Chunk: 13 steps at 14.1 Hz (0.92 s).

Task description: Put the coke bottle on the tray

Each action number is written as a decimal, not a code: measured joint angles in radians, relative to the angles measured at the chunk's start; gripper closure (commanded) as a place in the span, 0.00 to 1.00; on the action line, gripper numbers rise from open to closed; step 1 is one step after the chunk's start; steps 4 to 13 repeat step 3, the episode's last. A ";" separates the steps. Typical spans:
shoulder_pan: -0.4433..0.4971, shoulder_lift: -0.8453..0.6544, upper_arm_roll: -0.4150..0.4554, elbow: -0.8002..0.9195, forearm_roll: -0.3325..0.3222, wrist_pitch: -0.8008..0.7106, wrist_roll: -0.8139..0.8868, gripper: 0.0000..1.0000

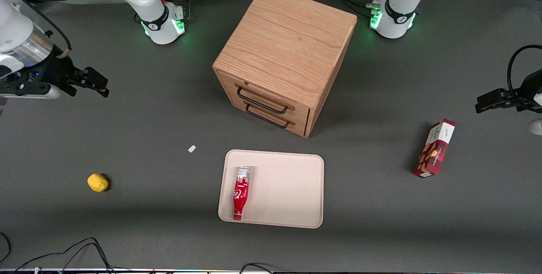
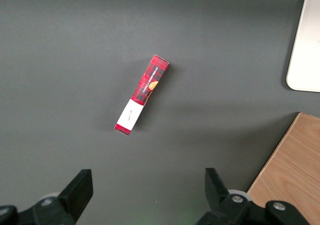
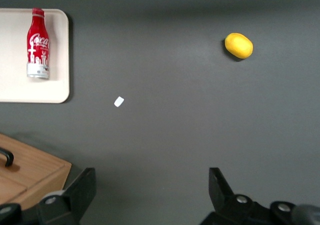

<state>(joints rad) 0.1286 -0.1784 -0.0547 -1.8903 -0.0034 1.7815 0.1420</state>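
The right arm hangs raised at its own end of the table, gripper (image 1: 98, 84) spread wide, empty, well away from the tray (image 1: 292, 189) bearing the coke bottle (image 1: 240, 192).

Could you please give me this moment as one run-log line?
coke bottle: lying flat on tray | pincer: open, empty, raised at working arm's end | task: appears done

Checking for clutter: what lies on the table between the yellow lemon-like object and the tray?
Only a small white scrap, seen in the right wrist view between the yellow object and the tray. The open hand hovers away from both.
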 measured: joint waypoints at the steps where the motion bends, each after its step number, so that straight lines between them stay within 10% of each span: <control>1: 0.000 -0.003 -0.008 0.008 0.001 -0.017 -0.014 0.00; 13: 0.000 -0.003 -0.011 0.034 0.002 -0.047 -0.020 0.00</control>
